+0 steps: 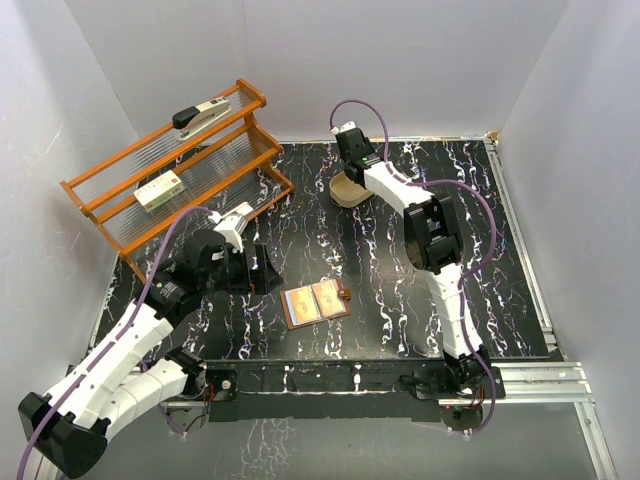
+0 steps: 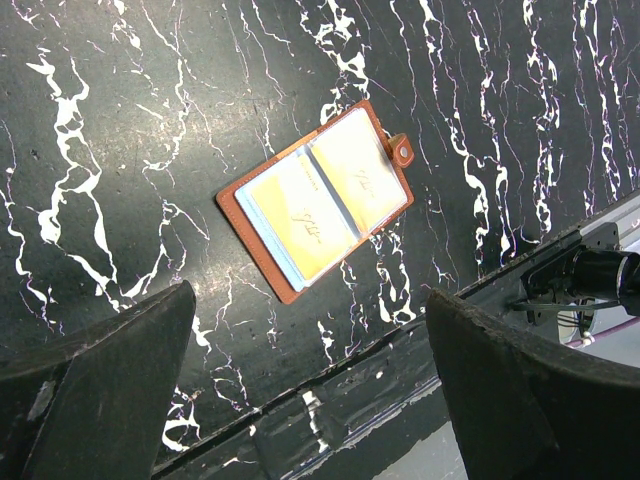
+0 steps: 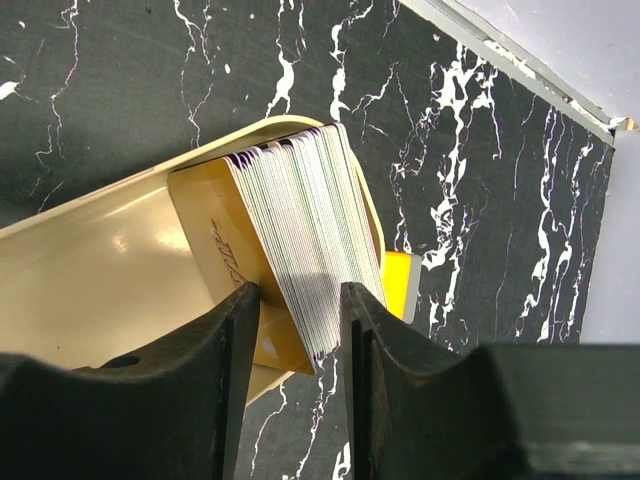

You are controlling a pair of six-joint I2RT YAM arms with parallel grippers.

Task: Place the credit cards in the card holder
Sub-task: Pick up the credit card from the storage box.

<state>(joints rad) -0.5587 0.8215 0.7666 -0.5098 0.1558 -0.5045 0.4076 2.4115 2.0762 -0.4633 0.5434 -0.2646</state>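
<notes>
The credit cards stand as a thick leaning stack in a tan oval tray at the back of the table. My right gripper reaches down into the tray. Its jaws are closing on the stack, one finger by the front yellow card and the other over the cards' edges. The card holder lies open and flat near the front edge, with yellowish cards showing in its clear sleeves. My left gripper hovers wide open and empty, just short of the holder.
A small yellow block lies beside the tray's right end. An orange wire shelf at the back left carries a stapler and a white-and-green box. White walls surround the table; its front edge lies just below the holder.
</notes>
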